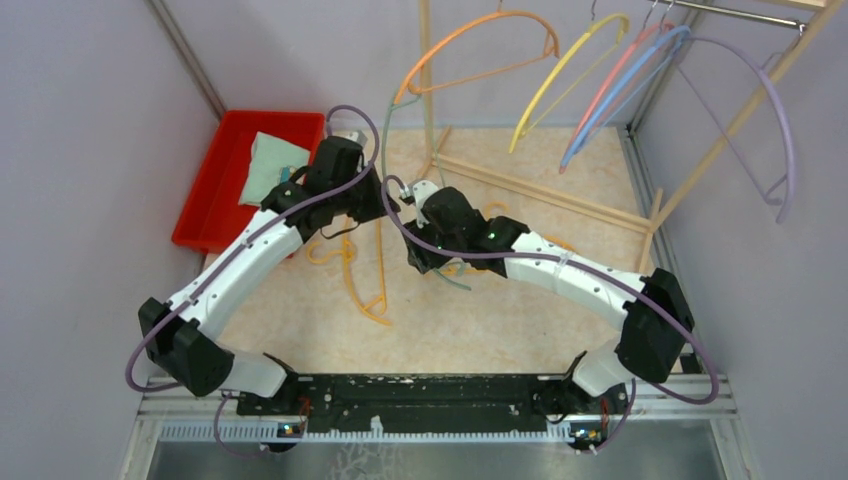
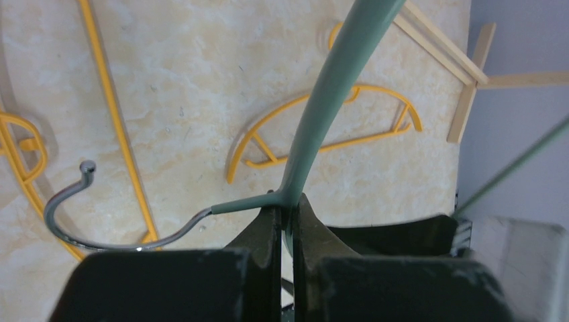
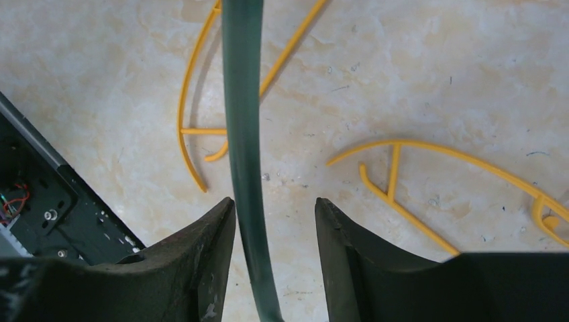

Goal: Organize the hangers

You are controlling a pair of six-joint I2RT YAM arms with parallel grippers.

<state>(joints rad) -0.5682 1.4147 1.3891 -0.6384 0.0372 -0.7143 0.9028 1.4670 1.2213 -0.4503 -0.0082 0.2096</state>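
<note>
The thin curved green plastic hanger (image 2: pixel 335 87) is up off the table, between the two arms. The left gripper (image 2: pixel 287 215) is clamped on it right at the neck, and the small metal hook (image 2: pixel 88 166) comes out sideways from beside its fingers. The right gripper (image 3: pixel 274 201) stands about half open. The green arm of the hanger passes between its fingers, nearer to one than to the other, and whether it touches cannot be told. Under both grippers, yellow plastic hangers (image 2: pixel 335 143) lie flat on the pale table (image 2: pixel 188 60).

To do this step well, the right gripper should probably centre itself on the green arm before it closes, so that the hanger does not twist. The hook must then turn upward for the metal rail (image 1: pixel 740 12), well beyond both grippers, where other coloured hangers (image 1: pixel 480 20) hang.
</note>
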